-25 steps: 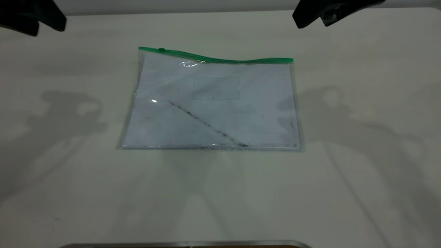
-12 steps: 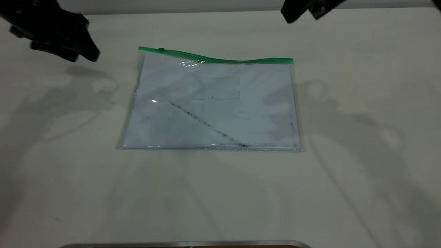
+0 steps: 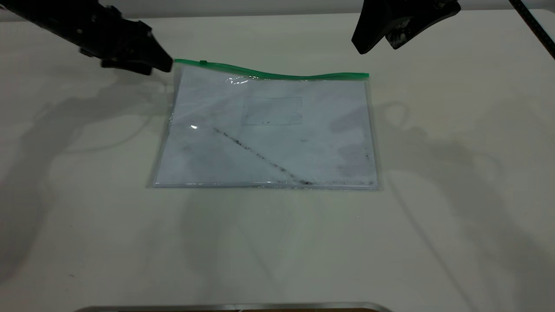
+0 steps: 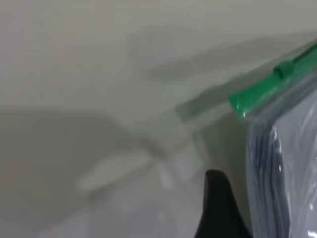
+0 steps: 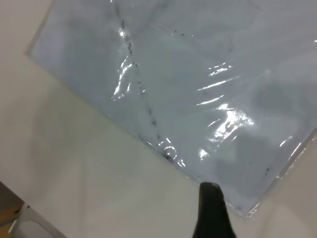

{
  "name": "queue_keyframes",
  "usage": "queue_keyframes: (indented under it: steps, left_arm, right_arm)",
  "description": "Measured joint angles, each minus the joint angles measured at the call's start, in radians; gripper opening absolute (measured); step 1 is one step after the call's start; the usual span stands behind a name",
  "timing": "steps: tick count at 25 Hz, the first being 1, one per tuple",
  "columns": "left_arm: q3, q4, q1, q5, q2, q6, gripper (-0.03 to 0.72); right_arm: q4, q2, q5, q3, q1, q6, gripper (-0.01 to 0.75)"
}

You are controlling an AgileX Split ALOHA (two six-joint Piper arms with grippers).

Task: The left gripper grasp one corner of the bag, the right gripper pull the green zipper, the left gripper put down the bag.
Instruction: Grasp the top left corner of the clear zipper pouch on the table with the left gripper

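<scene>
The bag (image 3: 269, 130) lies flat mid-table, with white paper, a dark diagonal smudge and a label pocket showing through it. The green zipper (image 3: 277, 76) runs along its far edge, with the slider tab (image 3: 203, 63) near the left end. My left gripper (image 3: 155, 68) is open and empty, its tips just left of the bag's far left corner. In the left wrist view one finger (image 4: 218, 208) sits beside the bag's edge (image 4: 287, 163), below the zipper end (image 4: 267, 91). My right gripper (image 3: 377, 45) is open, raised beyond the far right corner. Its finger (image 5: 212, 213) hangs over a bag corner (image 5: 188, 74).
The pale table (image 3: 433, 216) extends on all sides of the bag. A metal edge (image 3: 234, 307) runs along the table's near side. A black cable (image 3: 533, 26) crosses the far right corner.
My left gripper has moved right and down from the far left of the table to the bag's far left corner. My right gripper has dipped slightly. The bag has not moved.
</scene>
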Motion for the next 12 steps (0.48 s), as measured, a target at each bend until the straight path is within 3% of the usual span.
queue_keyframes:
  steps: [12]
  left_arm:
    - [-0.062,-0.096,-0.001,0.112,0.102,0.055,0.538]
  right_arm:
    - [0.015,0.001,-0.003,0.0,0.0,0.002,0.565]
